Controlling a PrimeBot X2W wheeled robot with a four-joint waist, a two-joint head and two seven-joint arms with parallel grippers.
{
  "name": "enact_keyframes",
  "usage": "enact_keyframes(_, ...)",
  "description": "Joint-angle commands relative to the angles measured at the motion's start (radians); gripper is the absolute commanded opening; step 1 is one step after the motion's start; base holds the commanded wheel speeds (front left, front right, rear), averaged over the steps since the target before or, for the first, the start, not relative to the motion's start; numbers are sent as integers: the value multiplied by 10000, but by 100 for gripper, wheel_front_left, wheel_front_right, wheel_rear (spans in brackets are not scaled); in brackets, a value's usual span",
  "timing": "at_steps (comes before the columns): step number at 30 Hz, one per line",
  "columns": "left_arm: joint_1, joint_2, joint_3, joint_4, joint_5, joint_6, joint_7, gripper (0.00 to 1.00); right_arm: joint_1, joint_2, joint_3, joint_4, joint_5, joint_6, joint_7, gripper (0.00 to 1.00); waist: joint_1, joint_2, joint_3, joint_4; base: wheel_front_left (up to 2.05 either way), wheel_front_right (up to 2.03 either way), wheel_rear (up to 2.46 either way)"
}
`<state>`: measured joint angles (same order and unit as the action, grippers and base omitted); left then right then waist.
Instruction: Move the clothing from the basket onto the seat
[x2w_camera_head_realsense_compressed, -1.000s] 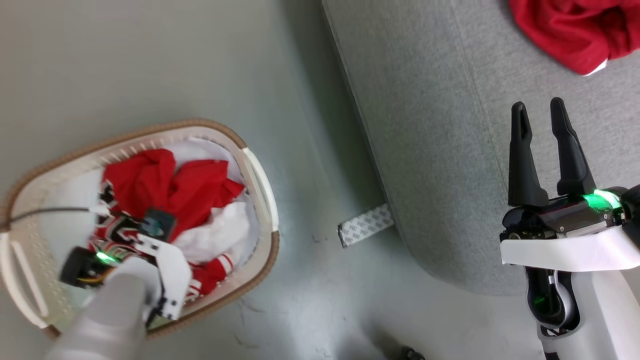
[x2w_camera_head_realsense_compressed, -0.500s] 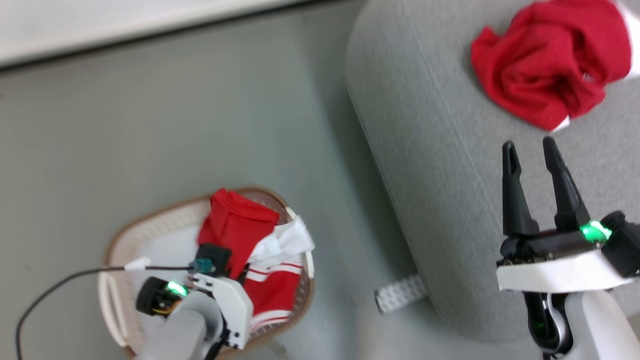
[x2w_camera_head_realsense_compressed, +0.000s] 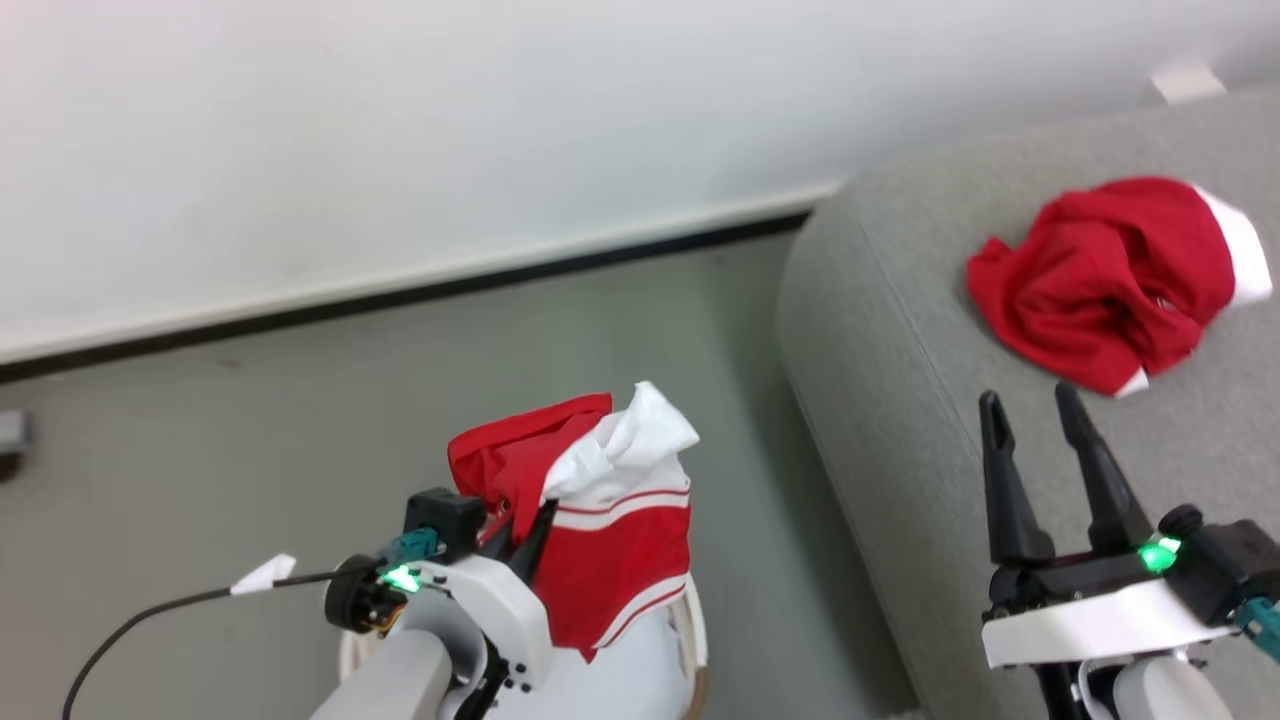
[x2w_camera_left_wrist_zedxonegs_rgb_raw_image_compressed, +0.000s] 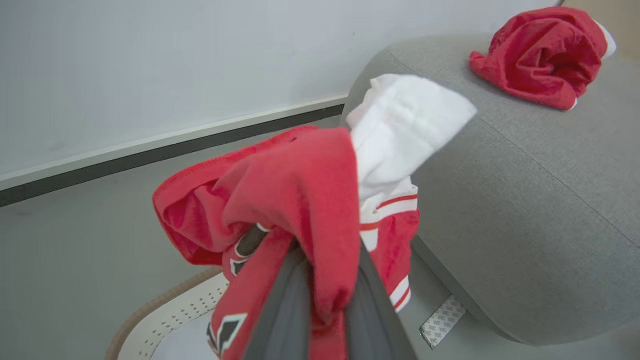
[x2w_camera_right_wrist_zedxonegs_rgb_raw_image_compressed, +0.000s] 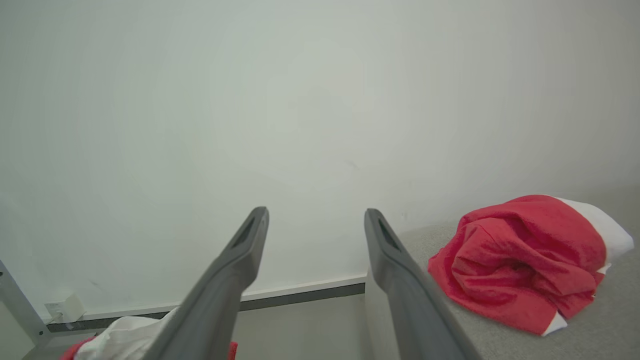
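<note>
Left wrist view: clothing (x2w_camera_left_wrist_zedxonegs_rgb_raw_image_compressed: 295, 185) pinched in left gripper (x2w_camera_left_wrist_zedxonegs_rgb_raw_image_compressed: 327, 260); draped over it.

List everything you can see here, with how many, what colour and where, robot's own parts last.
floor: one, grey-green, underneath everything
wall: one, white with dark skirting, at the back
seat: one, light grey, on the right
basket: one, cream with brown rim, on the floor left of the seat
patterned strip: one, white-grey, on the floor at the seat's base
garment on the seat: one, red with white trim, crumpled
held garment: one, red with white panel and stripes, hanging above the basket
left gripper: one, dark, shut on the held garment
right gripper: one, dark, open, over the seat
</note>
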<state>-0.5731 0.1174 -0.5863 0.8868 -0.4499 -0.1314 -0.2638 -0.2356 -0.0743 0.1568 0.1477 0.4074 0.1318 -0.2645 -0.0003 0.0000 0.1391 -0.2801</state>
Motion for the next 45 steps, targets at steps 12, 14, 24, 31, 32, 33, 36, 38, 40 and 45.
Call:
enact_keyframes(12, 617, 115, 718, -2657, 583, 29, -8, 0, 625, -121, 730, 368, 142, -22, 4, 100, 3, 0, -1218, 969, 0, 0, 0)
enact_keyframes(14, 586, 126, 717, -2989, 679, 35, -8, 0, 651, -137, 901, 421, 170, -22, 4, 100, 3, 0, -1302, 1074, 0, 0, 0)
enact_keyframes(24, 364, 136, 673, -4289, 427, 63, 234, 0, 734, -223, 1442, 728, 340, -22, 4, 100, 3, 0, -1591, 1420, 0, 0, 0)
enact_keyframes(31, 599, 250, 653, -5059, 282, 236, 512, 0, 760, -281, 1711, 906, 433, -22, 4, 100, 3, 0, -1577, 1523, 0, 0, 0)
enact_keyframes(32, 631, 259, 645, -5126, 261, 258, 556, 0, 755, -298, 1739, 928, 449, -22, 4, 100, 3, 0, -1569, 1541, 0, 0, 0)
enact_keyframes(33, 667, 268, 635, -5186, 244, 255, 572, 0, 748, -319, 1767, 967, 463, -22, 4, 100, 3, 0, -1562, 1560, 0, 0, 0)
enact_keyframes(36, 722, 301, 596, -5324, 246, 271, 633, 0, 644, -396, 1918, 1103, 491, -22, 4, 100, 3, 0, -1541, 1616, 0, 0, 0)
enact_keyframes(38, 773, 298, 546, -5399, 237, 301, 663, 0, 499, -493, 2105, 1264, 524, -22, 4, 100, 3, 0, -1533, 1657, 0, 0, 0)
enact_keyframes(40, 818, 268, 482, -5471, 232, 311, 681, 0, 358, -611, 2315, 1544, 569, -22, 5, 100, 3, 0, -1535, 1717, 0, 0, 0)
enact_keyframes(45, 894, 187, 339, -5606, 224, 319, 717, 0, -74, -833, 2751, 2083, 782, -22, 5, 100, 3, 0, -1536, 1875, 0, 0, 0)
